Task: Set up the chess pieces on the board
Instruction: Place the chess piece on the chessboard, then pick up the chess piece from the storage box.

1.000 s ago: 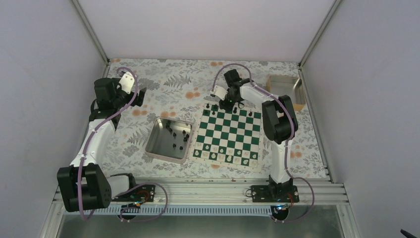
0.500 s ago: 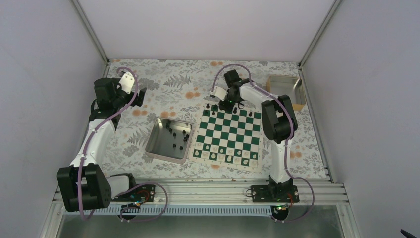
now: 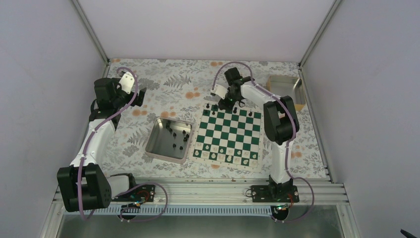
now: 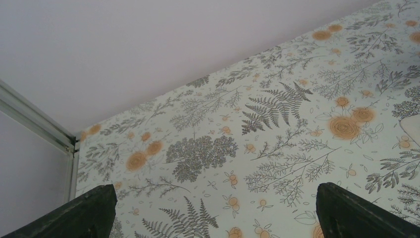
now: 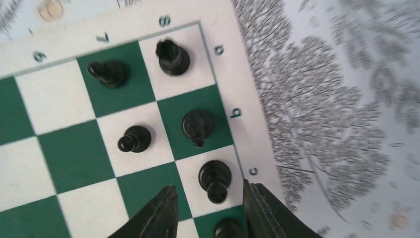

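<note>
The counter (image 3: 173, 79) is the biggest thing, w/ leaf drawings all over. On it lies the board (image 3: 229, 133), green & white. A tray (image 3: 152, 141) sits just beside it on the left.

The R arm (image 3: 278, 121) reaches over to the far left corner of the board. The R gripper (image 5: 209, 191) hangs low there, fingers apart. Btw them stands one black piece (image 5: 215, 179), on the white square by the letter c in the back row. A finger sits on each side of it & neither looks to touch it. The L gripper (image 4: 216, 198) is well apart from all this, up over bare counter at the far left. Its fingers are wide apart w/ nothing btw them.

Chess pieces (image 3: 173, 133): a few black ones lie in the tray. Others stand on the far two rows of the board. The R wrist view shows four more by that corner, each on its own square, plus part of one at the bottom edge. Pale pieces (image 3: 229, 158) line the near rows.

Step in hand, I think: putting a black piece down in the back row. It looks to stand by itself, so that bit seems done.

Next, the R gripper should go straight up w/ no side wiggle, cos the neighbours are close & may tip. Then over to the tray for another black one. They're tiny, so the pinch must be slow & right on the middle.
</note>
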You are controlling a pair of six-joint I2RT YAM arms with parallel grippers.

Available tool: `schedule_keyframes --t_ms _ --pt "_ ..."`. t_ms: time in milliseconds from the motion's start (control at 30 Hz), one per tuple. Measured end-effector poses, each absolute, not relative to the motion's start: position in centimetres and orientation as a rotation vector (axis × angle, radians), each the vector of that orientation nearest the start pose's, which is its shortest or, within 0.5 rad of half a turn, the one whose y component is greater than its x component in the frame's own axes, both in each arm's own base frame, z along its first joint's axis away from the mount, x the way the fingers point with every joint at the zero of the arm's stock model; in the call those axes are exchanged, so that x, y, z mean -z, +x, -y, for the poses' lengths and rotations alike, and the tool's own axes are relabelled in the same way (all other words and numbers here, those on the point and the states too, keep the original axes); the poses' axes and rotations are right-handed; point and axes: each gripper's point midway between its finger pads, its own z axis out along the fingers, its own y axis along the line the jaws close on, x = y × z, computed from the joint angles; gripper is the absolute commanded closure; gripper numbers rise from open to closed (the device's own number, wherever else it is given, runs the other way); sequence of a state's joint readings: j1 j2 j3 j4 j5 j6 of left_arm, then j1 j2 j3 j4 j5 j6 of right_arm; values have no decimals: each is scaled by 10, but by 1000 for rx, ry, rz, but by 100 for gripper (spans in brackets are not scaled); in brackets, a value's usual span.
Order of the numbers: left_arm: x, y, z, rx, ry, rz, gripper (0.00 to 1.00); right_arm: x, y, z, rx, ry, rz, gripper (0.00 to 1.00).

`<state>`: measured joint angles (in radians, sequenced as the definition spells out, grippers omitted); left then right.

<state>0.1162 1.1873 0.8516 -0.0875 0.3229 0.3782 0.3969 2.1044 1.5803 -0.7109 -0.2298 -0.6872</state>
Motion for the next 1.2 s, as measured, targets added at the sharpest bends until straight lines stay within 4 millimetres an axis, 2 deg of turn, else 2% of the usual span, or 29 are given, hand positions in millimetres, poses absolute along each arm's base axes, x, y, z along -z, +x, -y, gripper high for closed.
schedule_keyframes --t_ms 100,233,300,367,467,600,700,767,900,1200 --pt "-237 392 9 -1 460 -1916 0 -67 430 -224 -231 -1459 -2306 61" --pt "-237 392 9 0 461 -1916 0 -118 445 -244 -182 -1449 -2192 61" --pt "-237 392 9 -1 461 -1916 0 -142 442 -265 -171 -1470 -2120 61" --pt "-237 392 9 -1 461 -1917 0 -158 430 -294 -181 -1520 -2046 62" --pt "-237 392 9 -2 463 -1916 0 -169 396 -344 -218 -1629 -1946 63" --pt "-237 392 9 -2 463 -1916 0 -166 347 -395 -275 -1768 -1852 64" --pt "-237 392 9 -2 463 -1916 0 -153 315 -419 -315 -1865 -1815 66" --pt "-237 392 9 -2 463 -1916 0 -139 297 -429 -337 -1928 -1817 67" --pt "-236 392 9 -1 464 -1918 0 -111 280 -426 -340 -2014 -1877 68" --pt "-234 393 10 4 466 -1923 0 -90 264 -404 -333 -2085 -1976 69"
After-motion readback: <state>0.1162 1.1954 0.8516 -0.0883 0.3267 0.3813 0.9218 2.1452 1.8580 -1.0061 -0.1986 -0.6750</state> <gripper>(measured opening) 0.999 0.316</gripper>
